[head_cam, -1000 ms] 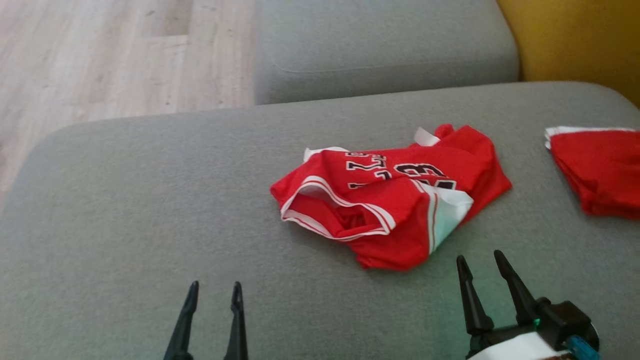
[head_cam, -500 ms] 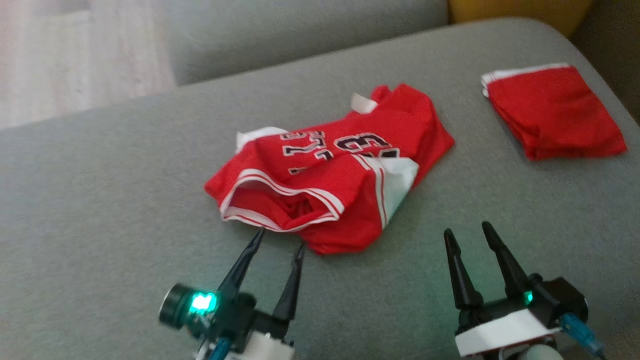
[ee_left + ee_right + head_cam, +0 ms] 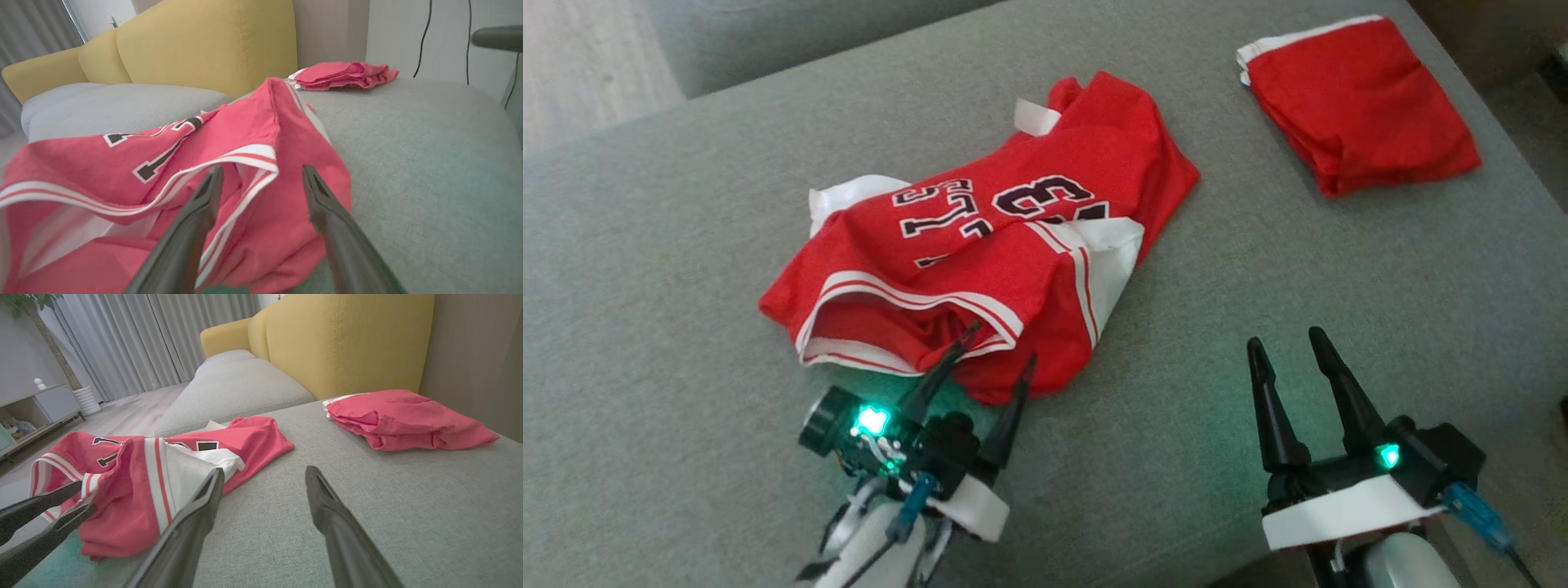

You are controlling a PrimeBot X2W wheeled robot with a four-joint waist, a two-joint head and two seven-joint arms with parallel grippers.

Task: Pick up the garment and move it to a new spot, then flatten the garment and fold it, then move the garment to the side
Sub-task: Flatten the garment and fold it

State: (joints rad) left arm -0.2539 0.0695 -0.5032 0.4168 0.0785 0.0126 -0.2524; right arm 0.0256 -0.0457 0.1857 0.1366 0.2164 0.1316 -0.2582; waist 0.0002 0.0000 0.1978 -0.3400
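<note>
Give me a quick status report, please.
Left gripper open, fingers at near edge of crumpled jersey. Right gripper open, clear of it. Folded red garment far right, no obstruction.

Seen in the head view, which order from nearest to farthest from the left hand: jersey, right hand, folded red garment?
1. The jersey, right at the left hand.
2. The right hand, to its right.
3. The folded red garment, at the far right.

Gry sofa (image 3: 645, 245), ylw backrest (image 3: 347, 343), curtains (image 3: 122, 339), wood flr (image 3: 580, 65)
</note>
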